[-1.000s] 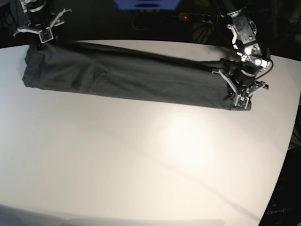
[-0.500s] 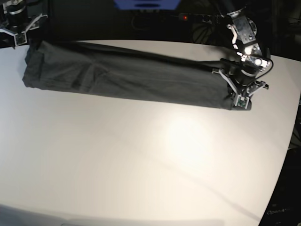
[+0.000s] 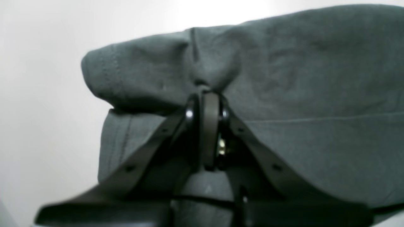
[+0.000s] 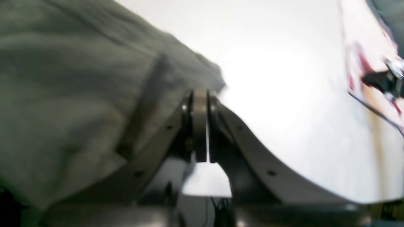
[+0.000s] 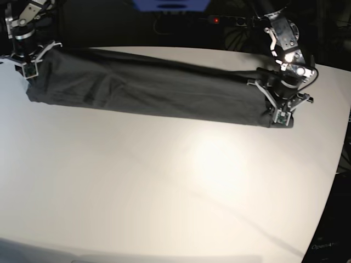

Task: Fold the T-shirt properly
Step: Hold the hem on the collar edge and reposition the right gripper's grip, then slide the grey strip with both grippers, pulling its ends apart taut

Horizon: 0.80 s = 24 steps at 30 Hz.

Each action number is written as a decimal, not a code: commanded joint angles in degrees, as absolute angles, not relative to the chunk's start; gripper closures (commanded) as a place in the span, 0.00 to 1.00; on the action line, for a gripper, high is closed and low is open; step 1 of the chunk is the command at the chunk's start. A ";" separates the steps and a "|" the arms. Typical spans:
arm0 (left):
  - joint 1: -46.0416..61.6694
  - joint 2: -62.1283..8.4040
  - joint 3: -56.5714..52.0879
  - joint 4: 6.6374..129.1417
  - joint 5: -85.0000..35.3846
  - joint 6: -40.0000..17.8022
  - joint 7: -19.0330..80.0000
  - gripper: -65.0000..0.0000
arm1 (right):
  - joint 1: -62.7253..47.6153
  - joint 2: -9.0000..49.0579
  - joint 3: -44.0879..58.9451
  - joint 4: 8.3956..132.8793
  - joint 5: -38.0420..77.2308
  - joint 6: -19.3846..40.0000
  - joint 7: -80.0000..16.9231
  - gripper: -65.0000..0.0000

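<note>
The dark charcoal T-shirt [image 5: 148,87] lies stretched in a long wrinkled band across the far part of the white table [image 5: 164,192]. My left gripper [image 5: 274,114] is at its right end. In the left wrist view the gripper [image 3: 203,91] is shut, pinching a bunched fold of the T-shirt [image 3: 300,78]. My right gripper [image 5: 27,64] is at the band's left end. In the blurred right wrist view it [image 4: 200,93] is shut, its tips at the edge of the T-shirt [image 4: 63,94]. I see no cloth between its fingers.
The table's curved edge runs close behind both grippers and down the right side [image 5: 334,164]. A power strip with a red light [image 5: 216,21] and a blue object [image 5: 171,5] sit in the dark beyond the far edge.
My right gripper left the shirt's far-left corner, swung up and left off the cloth, then came down to the left end. The left gripper has stayed put.
</note>
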<state>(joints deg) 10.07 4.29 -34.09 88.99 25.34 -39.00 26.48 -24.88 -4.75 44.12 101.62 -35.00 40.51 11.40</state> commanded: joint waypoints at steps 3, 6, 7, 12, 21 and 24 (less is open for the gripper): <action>12.70 4.53 -34.68 87.60 31.25 -40.00 37.32 0.96 | -24.04 -3.91 42.24 100.88 -33.98 40.00 12.62 0.99; 13.49 4.44 -34.68 87.60 31.16 -40.00 37.32 0.96 | -22.11 -3.91 42.15 97.54 -34.07 40.00 12.62 0.99; 13.76 4.44 -34.68 87.60 31.16 -40.00 37.32 0.96 | -21.67 -3.91 42.24 96.40 -34.07 40.00 12.62 0.99; 14.55 4.35 -34.68 87.60 31.16 -40.00 37.32 0.96 | -19.38 -1.54 42.07 88.40 -34.07 40.00 13.05 0.99; 15.52 4.88 -34.42 88.92 30.99 -40.00 37.76 0.96 | -14.46 4.44 42.07 77.05 -34.15 40.00 12.88 0.99; 15.52 6.64 -34.33 91.21 31.25 -40.00 37.93 0.96 | -13.41 4.97 42.07 75.30 -34.24 40.00 12.79 0.99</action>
